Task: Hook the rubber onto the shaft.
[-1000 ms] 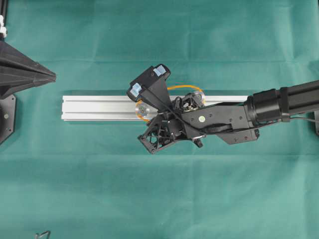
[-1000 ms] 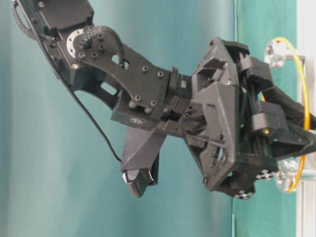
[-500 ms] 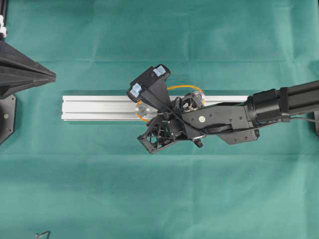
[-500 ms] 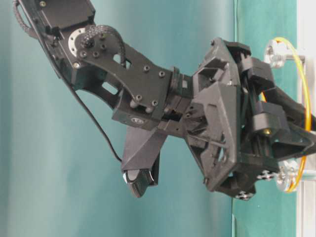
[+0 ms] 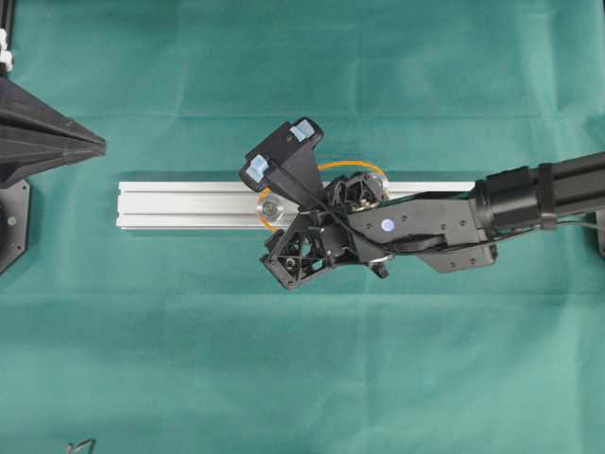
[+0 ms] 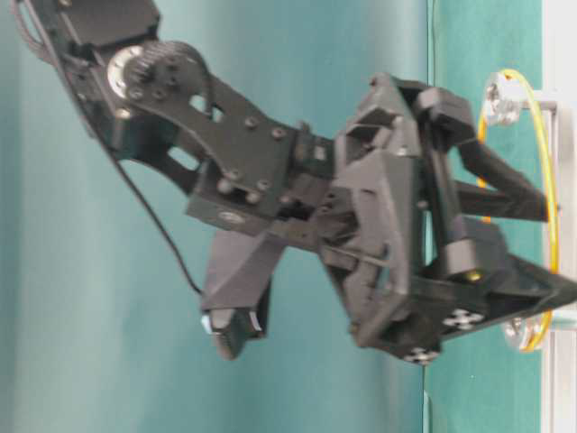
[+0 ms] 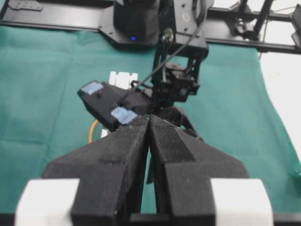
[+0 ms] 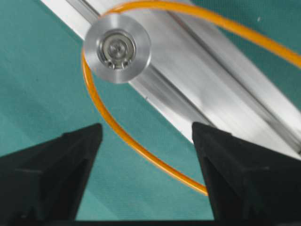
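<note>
The rubber is a thin orange loop that curves round the silver disc-topped shaft on the aluminium rail. In the table-level view the rubber stretches between two shafts along the rail. My right gripper hangs over it with its jaws wide apart; the band runs free between them and disappears behind the right finger. From overhead, the right gripper covers the rail's middle, beside one shaft. The left gripper is shut on nothing, far left.
Green cloth covers the table around the rail. A small metal piece lies at the front left corner. The right arm stretches in from the right edge. A black frame runs along the table's far side.
The right gripper's jaws have opened wider over the rubber, which stays looped on the shafts. The right arm shifted slightly. The left arm has not moved.
</note>
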Available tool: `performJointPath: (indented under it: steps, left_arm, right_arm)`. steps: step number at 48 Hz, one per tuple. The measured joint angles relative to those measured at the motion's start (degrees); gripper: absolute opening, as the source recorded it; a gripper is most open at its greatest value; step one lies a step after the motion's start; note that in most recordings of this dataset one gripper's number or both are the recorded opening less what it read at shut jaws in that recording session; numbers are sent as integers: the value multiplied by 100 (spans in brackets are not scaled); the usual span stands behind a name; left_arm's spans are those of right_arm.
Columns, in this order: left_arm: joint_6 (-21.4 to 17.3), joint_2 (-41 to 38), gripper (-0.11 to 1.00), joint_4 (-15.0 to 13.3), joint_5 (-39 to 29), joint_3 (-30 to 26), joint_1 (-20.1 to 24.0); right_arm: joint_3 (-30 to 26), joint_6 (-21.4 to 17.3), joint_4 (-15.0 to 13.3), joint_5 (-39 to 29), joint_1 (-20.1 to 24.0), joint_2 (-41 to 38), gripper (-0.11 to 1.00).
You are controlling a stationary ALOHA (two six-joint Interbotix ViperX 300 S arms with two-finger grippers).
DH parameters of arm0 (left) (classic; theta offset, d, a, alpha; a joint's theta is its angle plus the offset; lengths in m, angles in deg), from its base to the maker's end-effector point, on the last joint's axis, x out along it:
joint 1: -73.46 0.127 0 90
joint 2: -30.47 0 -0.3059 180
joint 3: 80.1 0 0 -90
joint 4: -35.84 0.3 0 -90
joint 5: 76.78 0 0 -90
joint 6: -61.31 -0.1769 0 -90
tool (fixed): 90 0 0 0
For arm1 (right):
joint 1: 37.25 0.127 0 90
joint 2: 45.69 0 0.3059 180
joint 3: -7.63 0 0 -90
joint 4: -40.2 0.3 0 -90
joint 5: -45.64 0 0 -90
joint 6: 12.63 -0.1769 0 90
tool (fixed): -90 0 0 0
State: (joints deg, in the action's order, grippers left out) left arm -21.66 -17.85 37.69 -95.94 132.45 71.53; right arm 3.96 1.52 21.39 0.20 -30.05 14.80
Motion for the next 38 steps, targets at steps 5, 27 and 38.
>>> performJointPath:
  steps: [5,27,38]
  left_arm:
    - [0,-9,0,0,-9,0,0]
    - [0,-9,0,0,-9,0,0]
    - [0,-9,0,0,-9,0,0]
  right_arm:
    - [0,0,-44,-18,0,44,95]
    - [-9,308,-62,-325,0,545,94]
    - [-79,615,-62,-809,0,1116,94]
